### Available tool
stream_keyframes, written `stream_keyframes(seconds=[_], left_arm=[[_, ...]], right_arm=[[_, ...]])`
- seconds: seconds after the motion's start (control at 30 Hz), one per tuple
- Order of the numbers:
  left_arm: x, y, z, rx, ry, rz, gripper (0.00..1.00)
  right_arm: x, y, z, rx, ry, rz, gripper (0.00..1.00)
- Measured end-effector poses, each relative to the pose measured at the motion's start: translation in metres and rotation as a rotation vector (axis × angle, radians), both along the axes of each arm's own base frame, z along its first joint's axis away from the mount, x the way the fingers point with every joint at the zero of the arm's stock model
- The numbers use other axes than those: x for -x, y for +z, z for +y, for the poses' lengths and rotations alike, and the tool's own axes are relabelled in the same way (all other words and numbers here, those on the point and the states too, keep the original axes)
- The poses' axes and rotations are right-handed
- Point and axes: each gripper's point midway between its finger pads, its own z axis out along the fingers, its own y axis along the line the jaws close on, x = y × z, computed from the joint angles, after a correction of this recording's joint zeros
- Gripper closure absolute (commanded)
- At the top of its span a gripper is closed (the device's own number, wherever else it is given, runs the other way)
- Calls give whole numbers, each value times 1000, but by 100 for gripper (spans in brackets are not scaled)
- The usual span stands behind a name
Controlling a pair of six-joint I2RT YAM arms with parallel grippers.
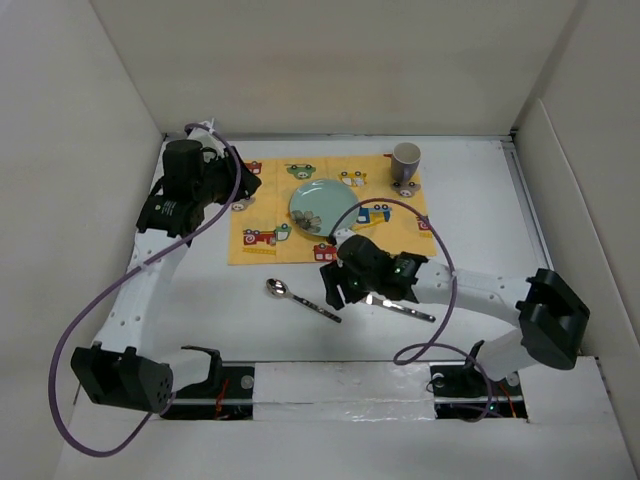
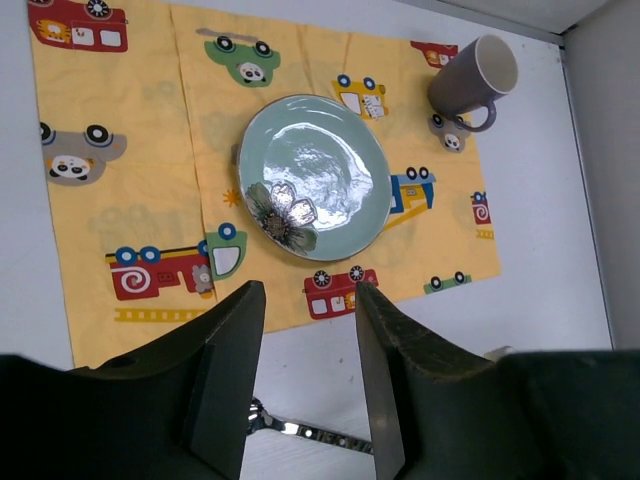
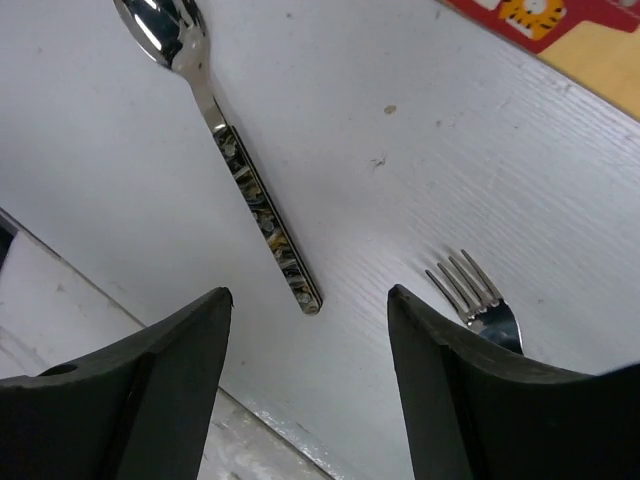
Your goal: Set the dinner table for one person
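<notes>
The dinner table (image 1: 480, 220) is the white work surface that fills the floor of the enclosure, and both arms are bolted at its near edge. A yellow placemat (image 1: 262, 200) printed with cartoon cars lies flat on the far middle part of it.

Containers: a pale green plate (image 2: 330, 165) sits on the placemat near its centre. There is a flower shape on the plate's near-left rim, and I cannot tell whether it is printed or a loose item. An upright grey mug (image 2: 470, 80) stands on the far right corner of the placemat, well apart from the plate. The part of its interior in view is plain grey.

Cutlery: a spoon (image 3: 240, 170) lies on bare table just near of the placemat, its bowl to the far left and its handle running toward the right arm. A fork (image 3: 480, 295) lies to the right of it, apart from the spoon, with its tines partly hidden behind the right arm's finger.

The left gripper (image 2: 307, 295) hangs above the left edge of the placemat with its jaws parted, grasping nothing. The right gripper (image 3: 310, 295) is low over the table with its jaws spread wide and released. The end of the spoon handle lies on the surface below the gap, and the fork lies outside the gap.
</notes>
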Motion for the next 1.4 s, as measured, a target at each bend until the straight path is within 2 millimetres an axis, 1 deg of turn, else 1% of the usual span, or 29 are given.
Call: stream_keyframes(seconds=[0.07,0.13,0.23,0.3,0.4,0.43,0.5,0.53,0.57,0.6,0.7,0.77,0.83,0.87,0.93,1.0,1.03,1.07,1.1,1.13,1.17,1.2,1.23,1.3,1.4], left_arm=[[5,9,1,6,0,-25,60],[6,11,1,7,1,-32,60],[6,8,2,2,5,-19,60],[6,5,3,-3,11,-10,60],[6,3,5,-9,19,-1,59],[6,3,5,-11,23,0,59],[6,1,7,-17,31,4,59],[6,1,8,-19,34,5,59],[7,0,8,-21,37,8,60],[7,0,9,-23,39,10,60],[7,-2,11,-31,50,17,59],[7,-2,12,-35,56,20,59],[8,-1,13,-37,58,21,59],[7,2,12,-36,57,16,59],[6,7,12,-31,56,1,59],[4,10,11,-26,54,-13,60],[3,11,11,-25,54,-19,60],[2,12,10,-22,51,-24,60],[2,12,9,-20,49,-29,59],[2,12,9,-18,47,-31,59],[1,11,8,-14,44,-39,60],[1,9,8,-11,42,-41,60],[2,6,7,-10,40,-38,60],[3,-1,7,-10,38,-27,60],[4,-9,7,-11,35,-12,60]], right_arm=[[6,-12,6,29,35,13,31],[7,-23,17,72,72,7,31],[6,-41,40,129,139,-9,32],[7,-54,51,162,179,-12,32],[7,-73,56,207,214,-5,36],[4,-73,61,204,219,-14,47],[0,-73,68,198,227,-27,60],[-2,-74,70,202,223,-35,71],[-4,-75,71,204,217,-44,91],[-5,-75,73,210,211,-57,100],[-7,-73,74,224,183,-90,100],[-8,-69,71,234,166,-99,100],[-12,-56,66,217,144,-104,100],[-18,-43,62,194,120,-111,100],[-42,-8,49,124,46,-142,100],[-80,34,26,35,-66,-191,100],[-105,54,8,-3,-140,-222,100],[-126,66,-8,-20,-202,-242,100],[-136,72,-16,-26,-232,-251,100],[-168,83,-41,-34,-323,-270,100],[-186,82,-57,-22,-377,-274,100],[-200,79,-69,-13,-413,-269,100],[-214,72,-79,2,-445,-259,100],[-233,48,-97,43,-492,-215,100],[-250,10,-115,99,-527,-136,100]])
